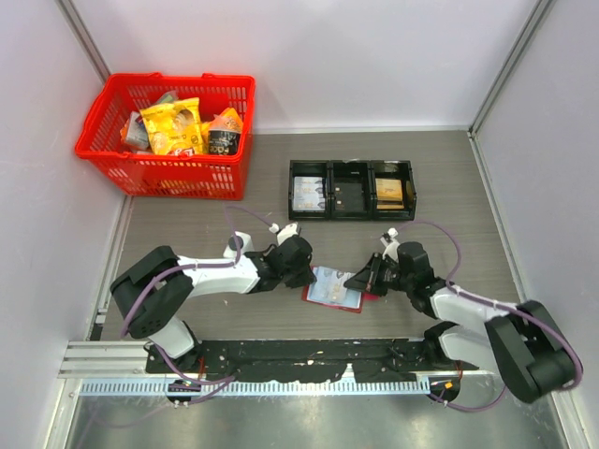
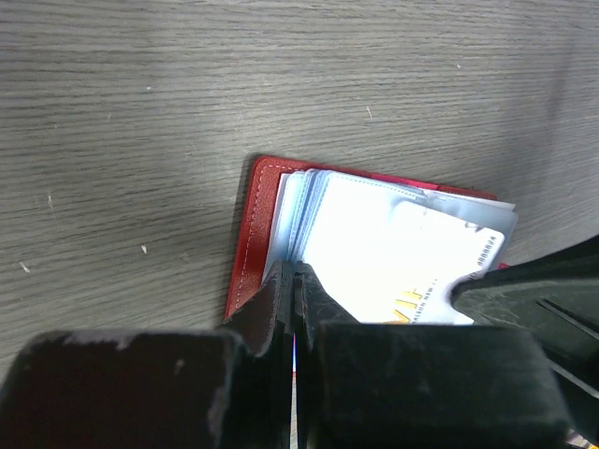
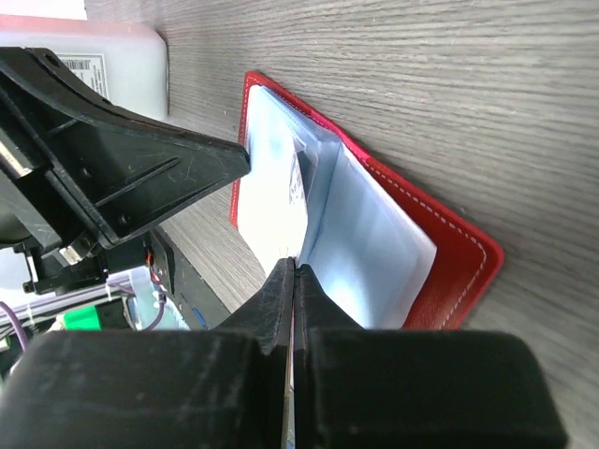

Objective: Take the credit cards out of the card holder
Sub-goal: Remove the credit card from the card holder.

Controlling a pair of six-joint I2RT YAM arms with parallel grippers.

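The credit cards (image 2: 412, 271) sit tucked in the pale blue sleeves of the card holder (image 1: 332, 288), which lies spread open on the table (image 1: 449, 187) between your two arms, nearer the bases than the black tray (image 1: 370, 192). In the left wrist view one whitish card with faint print pokes out of its sleeve. Expect the cards to be light, stiff and slick, while the sleeves are soft film that will flex and drag. The holder itself is light enough to lift along with a card unless you pin it, so take a card by its exposed edge, clear of the sleeve. Your left gripper (image 2: 292, 281) has its fingers pressed together on the holder's left edge, seemingly pinching the sleeve stack. Your right gripper (image 3: 292, 276) is likewise closed tight at the sleeves' edge. You cannot tell whether it has a card or only film.
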